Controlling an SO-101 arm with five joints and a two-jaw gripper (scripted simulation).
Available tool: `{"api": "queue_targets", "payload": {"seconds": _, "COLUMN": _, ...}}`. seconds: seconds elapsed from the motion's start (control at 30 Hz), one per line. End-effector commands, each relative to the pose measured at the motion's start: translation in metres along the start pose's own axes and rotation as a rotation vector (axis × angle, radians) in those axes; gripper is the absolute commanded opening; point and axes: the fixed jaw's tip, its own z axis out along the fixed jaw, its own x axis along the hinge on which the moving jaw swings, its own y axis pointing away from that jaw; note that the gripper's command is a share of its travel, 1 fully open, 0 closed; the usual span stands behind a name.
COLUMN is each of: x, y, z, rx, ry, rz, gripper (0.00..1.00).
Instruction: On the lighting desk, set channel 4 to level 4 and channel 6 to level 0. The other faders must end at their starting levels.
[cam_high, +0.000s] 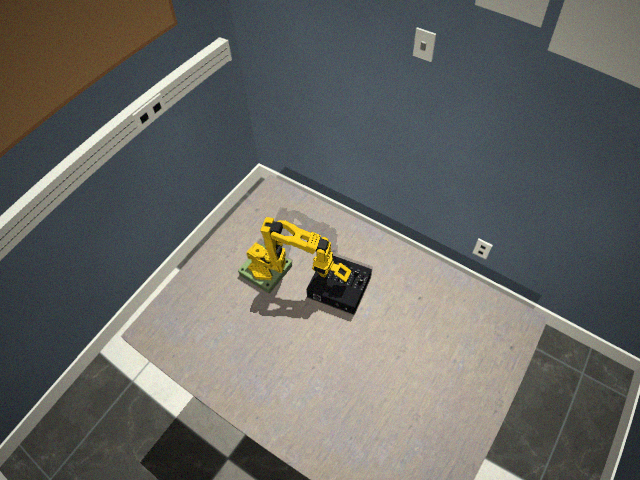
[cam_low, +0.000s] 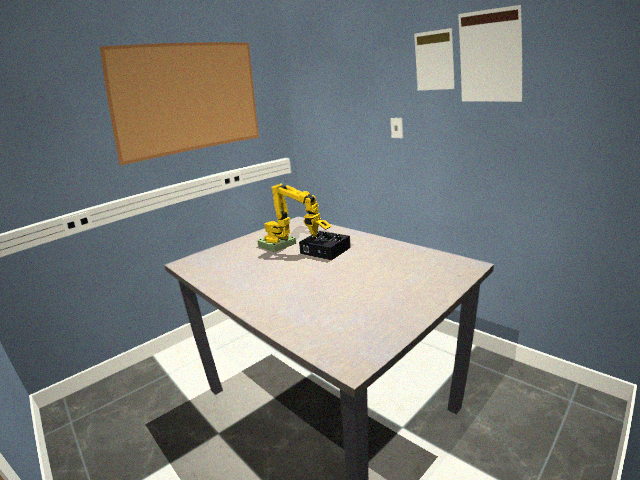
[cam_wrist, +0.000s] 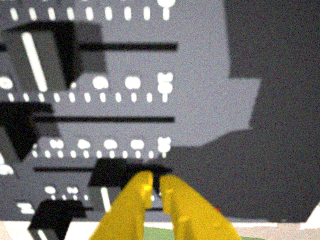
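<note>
The black lighting desk lies on the table right of my yellow arm's green base; it also shows in the exterior view. My gripper is shut with nothing between the fingers. Its tips rest against the right side of a black fader cap low in the wrist view. Other fader caps sit at the left of their slots, one at the top and one in the middle. Another cap shows at the bottom left. White level marks run along each slot. I cannot read channel numbers.
The desk's dark grey panel fills the right of the wrist view. The arm arches over the desk's back-left part. The table edge and wall lie behind the arm.
</note>
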Motion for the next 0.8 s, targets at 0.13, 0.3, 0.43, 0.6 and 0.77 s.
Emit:
{"api": "queue_targets", "payload": {"seconds": 0.13, "x": 0.0009, "y": 0.0061, "z": 0.001, "rx": -0.004, "ry": 0.012, "rz": -0.015, "gripper": 0.0}}
{"api": "queue_targets", "payload": {"seconds": 0.3, "x": 0.001, "y": 0.0077, "z": 0.001, "rx": -0.004, "ry": 0.012, "rz": -0.015, "gripper": 0.0}}
{"api": "queue_targets", "payload": {"seconds": 0.43, "x": 0.001, "y": 0.0081, "z": 0.001, "rx": -0.004, "ry": 0.012, "rz": -0.015, "gripper": 0.0}}
{"api": "queue_targets", "payload": {"seconds": 0.6, "x": 0.001, "y": 0.0083, "z": 0.001, "rx": -0.004, "ry": 0.012, "rz": -0.015, "gripper": 0.0}}
{"api": "queue_targets", "payload": {"seconds": 0.77, "x": 0.001, "y": 0.0098, "z": 0.0009, "rx": -0.004, "ry": 0.012, "rz": -0.015, "gripper": 0.0}}
